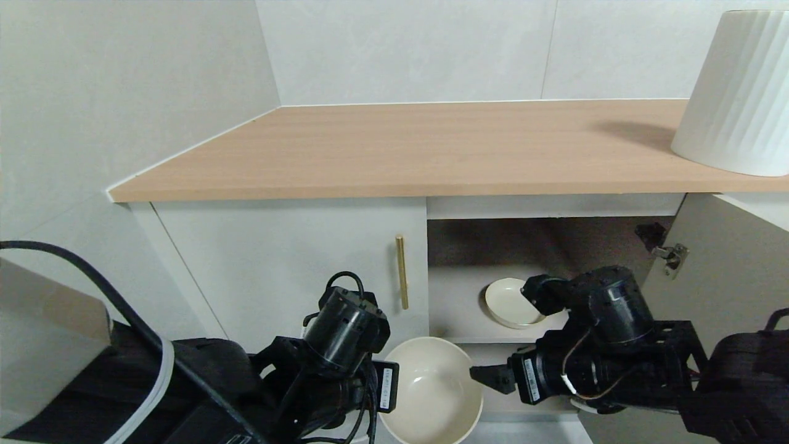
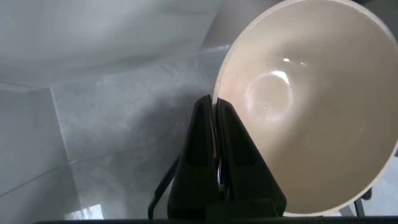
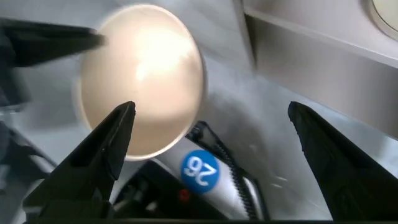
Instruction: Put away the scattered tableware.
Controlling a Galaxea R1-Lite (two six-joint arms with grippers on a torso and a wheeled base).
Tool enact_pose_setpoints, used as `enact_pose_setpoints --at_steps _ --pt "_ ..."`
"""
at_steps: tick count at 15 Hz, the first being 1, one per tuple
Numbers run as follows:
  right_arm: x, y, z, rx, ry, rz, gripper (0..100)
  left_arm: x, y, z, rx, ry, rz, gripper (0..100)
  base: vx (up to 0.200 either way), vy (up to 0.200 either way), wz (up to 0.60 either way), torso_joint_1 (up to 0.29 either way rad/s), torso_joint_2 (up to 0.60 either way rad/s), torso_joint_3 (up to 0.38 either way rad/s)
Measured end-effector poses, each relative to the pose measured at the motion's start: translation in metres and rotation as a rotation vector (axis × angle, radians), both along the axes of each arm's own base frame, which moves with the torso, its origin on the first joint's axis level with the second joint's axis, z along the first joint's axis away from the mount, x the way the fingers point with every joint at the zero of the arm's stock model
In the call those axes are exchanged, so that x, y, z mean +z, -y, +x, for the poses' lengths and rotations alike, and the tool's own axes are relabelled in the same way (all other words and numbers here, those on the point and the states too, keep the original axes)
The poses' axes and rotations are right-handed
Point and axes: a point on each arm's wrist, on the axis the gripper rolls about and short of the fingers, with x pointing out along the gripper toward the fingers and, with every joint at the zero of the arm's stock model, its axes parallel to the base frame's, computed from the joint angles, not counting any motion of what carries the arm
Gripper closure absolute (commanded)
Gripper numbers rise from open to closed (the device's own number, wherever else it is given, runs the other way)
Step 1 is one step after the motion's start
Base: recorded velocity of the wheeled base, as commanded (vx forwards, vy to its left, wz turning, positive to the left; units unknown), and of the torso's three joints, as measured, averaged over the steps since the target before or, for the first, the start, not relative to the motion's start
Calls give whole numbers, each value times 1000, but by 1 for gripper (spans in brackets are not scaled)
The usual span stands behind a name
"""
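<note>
Presently we hold a large cream bowl (image 1: 431,391) low in front of the cabinet (image 1: 548,206), below the desk (image 1: 431,148) and below the front edge of the inner shelf (image 1: 453,308). Our left hand (image 1: 387,385) is clamped on the bowl's left rim; in the left wrist view the two fingers of the left hand (image 2: 215,106) are pressed together with the thin edge of the bowl (image 2: 305,106) between them. The bowl's mouth faces up toward the head camera.

Our right hand (image 1: 490,377) sits level with the bowl's right rim, one fingertip just beside it; we cannot tell whether it touches. In the right wrist view the right hand (image 3: 211,109) has its fingers spread wide and grips nothing, with the bowl (image 3: 143,93) beyond them.

On the left, the closed door (image 1: 290,259) and its brass handle (image 1: 401,271) stand near the bowl. On the right, the open door (image 1: 727,265) swings outward on its hinge (image 1: 672,256), leaving the compartment open across its width. A small dish (image 1: 510,302) rests on the shelf toward its front edge, partly behind our right arm, with bare shelf to its left.

A ribbed white shade (image 1: 739,92) stands at the desk's far right.
</note>
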Motion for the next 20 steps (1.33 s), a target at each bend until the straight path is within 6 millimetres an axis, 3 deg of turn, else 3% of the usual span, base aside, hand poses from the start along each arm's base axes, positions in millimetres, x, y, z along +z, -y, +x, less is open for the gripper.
enact_pose_setpoints --at_steps 4,8,9,20 --pt "-28 -17 6 -49 18 -90 0 0 3 -4 -16 -1 2 100 0 0 0 0 0 0" --pt "-38 -20 8 -45 -3 -112 0 0 4 -4 -20 -1 3 100 0 0 0 0 0 0" --pt "-38 -20 8 -45 -5 -112 100 0 4 -4 -19 -1 4 100 0 0 0 0 0 0" --pt "-39 -20 9 -46 -4 -109 100 -1 4 -4 -22 -5 4 100 0 0 0 0 0 0"
